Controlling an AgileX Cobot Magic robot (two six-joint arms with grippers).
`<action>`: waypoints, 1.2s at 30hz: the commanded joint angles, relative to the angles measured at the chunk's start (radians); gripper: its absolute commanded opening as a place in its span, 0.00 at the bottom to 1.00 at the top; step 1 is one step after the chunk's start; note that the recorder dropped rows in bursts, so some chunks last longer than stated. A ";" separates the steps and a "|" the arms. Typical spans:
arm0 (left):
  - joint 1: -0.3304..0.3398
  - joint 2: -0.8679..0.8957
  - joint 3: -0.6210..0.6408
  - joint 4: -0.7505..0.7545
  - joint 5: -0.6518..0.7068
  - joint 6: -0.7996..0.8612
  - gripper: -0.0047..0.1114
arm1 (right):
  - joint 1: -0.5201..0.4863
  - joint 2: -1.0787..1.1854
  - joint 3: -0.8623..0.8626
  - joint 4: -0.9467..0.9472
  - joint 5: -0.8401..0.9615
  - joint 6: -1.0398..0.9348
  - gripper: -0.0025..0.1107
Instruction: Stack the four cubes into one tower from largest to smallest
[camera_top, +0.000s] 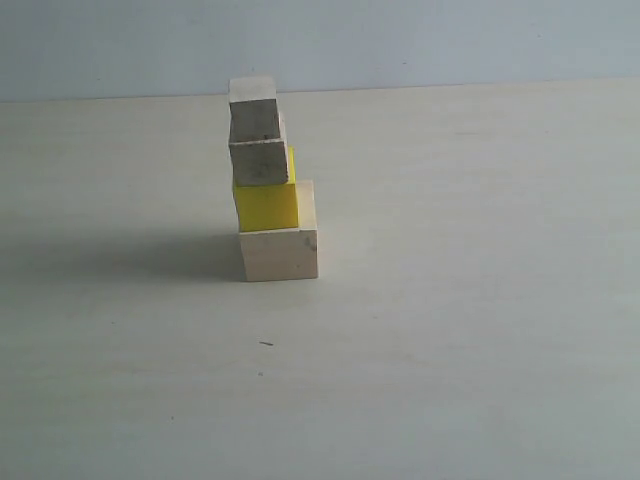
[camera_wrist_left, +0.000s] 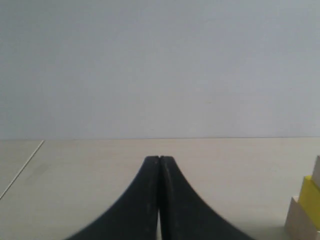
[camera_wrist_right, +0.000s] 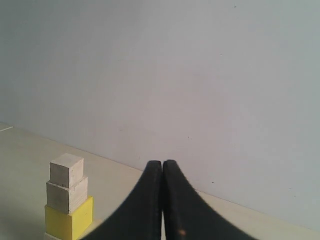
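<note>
1. Four cubes stand as one tower (camera_top: 266, 185) on the pale bench (camera_top: 480, 300), and the large wood cube (camera_top: 278, 254) is at the bottom, resting directly on the bench.
2. On top of the large wood cube sits the yellow cube (camera_top: 267, 206). It is not centred, so in the exterior view a strip of the large cube's top stays bare beside it.
3. Above the yellow cube is the medium wood cube (camera_top: 260, 162), which has darker grain on its front face, and the small wood cube (camera_top: 254, 115) is the highest one.
4. All four cubes are upright, and each touches the one below.
5. From the large wood cube a soft shadow (camera_top: 120, 255) runs over the bench to one side, and a small dark speck (camera_top: 266, 343) lies on the bench in front of it.
6. Behind the tower the bench ends at a plain grey wall (camera_top: 450, 40).
7. The left fingers (camera_wrist_left: 155, 165) are pressed together tip to tip above the bench. They are apart from the large wood cube (camera_wrist_left: 300, 222), which shows only at the edge of the left wrist view with the yellow cube (camera_wrist_left: 311, 195) on it.
8. The right fingers (camera_wrist_right: 156, 170) are also closed on each other, apart from the tower. Beside them the right wrist view shows the small wood cube (camera_wrist_right: 66, 171), the medium wood cube (camera_wrist_right: 66, 196) and the yellow cube (camera_wrist_right: 70, 220).
</note>
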 joint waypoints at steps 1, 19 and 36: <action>0.080 -0.116 0.092 -0.005 0.022 -0.049 0.04 | -0.004 -0.005 0.004 -0.002 0.000 0.000 0.02; 0.062 -0.131 0.535 -0.086 -0.373 -0.100 0.04 | -0.004 -0.005 0.004 -0.002 0.000 0.000 0.02; 0.033 -0.131 0.537 -0.077 -0.233 -0.089 0.04 | -0.004 -0.005 0.004 -0.002 0.000 0.000 0.02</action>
